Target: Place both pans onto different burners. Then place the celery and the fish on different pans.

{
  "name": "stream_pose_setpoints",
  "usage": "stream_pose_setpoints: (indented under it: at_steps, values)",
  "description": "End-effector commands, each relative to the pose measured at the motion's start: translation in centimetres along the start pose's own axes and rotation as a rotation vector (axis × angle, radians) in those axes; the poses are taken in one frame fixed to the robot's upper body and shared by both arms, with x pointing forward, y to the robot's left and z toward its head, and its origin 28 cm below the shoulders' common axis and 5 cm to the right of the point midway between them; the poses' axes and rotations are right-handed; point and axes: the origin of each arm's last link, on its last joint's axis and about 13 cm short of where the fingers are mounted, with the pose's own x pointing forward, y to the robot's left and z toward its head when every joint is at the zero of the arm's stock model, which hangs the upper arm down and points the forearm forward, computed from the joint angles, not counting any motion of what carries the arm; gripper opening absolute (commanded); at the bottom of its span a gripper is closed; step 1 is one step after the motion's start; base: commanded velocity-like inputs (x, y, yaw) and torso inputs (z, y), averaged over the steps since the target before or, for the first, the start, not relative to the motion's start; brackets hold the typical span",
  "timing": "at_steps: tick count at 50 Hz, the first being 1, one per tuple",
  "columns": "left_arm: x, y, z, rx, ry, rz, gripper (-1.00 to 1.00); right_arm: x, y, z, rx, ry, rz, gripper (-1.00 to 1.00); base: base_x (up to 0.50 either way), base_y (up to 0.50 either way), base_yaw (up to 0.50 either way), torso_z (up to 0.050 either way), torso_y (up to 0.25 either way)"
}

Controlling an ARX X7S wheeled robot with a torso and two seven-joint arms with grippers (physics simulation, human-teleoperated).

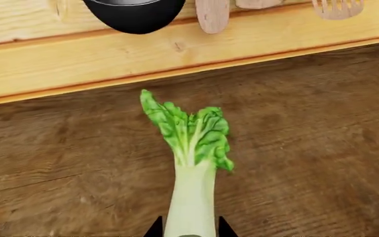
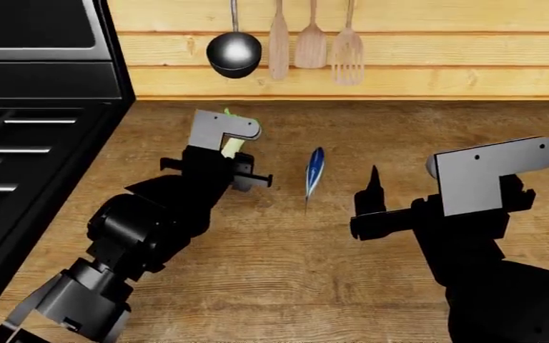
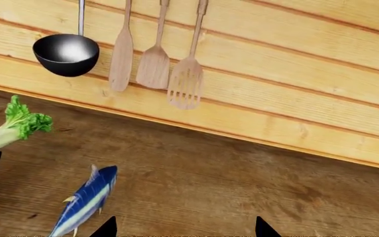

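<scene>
Here the celery [image 1: 191, 148] sits between the left gripper's [image 1: 189, 232] fingertips, white stalk in the jaws and leafy top pointing toward the wall, seemingly held just over the counter [image 2: 284, 286] right of the stove [image 2: 26, 150]. The fish [image 2: 314, 171] lies on the counter between the arms; the right gripper [image 3: 184, 228] hangs spread and empty just beside it. No pans are in view, so judging by this the celery step is in hand: next, carry it left to a pan.
</scene>
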Motion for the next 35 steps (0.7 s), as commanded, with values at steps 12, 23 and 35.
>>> stream_pose_setpoints:
  at_steps: [12, 23, 35]
  values:
    - [-7.9, 0.6, 1.5, -0.010, -0.182, -0.112, -1.00, 0.4, 0.6, 0.1, -0.016, 0.006, 0.012, 1.00, 0.00, 0.00, 0.00, -0.009, 0.218]
    - [-13.1, 2.3, 2.7, -0.031, -0.360, -0.086, -1.00, 2.2, 2.8, 1.8, -0.052, 0.007, 0.043, 1.00, 0.00, 0.00, 0.00, 0.000, 0.000]
    - [-15.0, 3.6, 2.5, -0.035, -0.422, -0.033, -1.00, 5.5, 5.5, 3.5, -0.050, 0.046, 0.058, 1.00, 0.00, 0.00, 0.00, 0.000, 0.000]
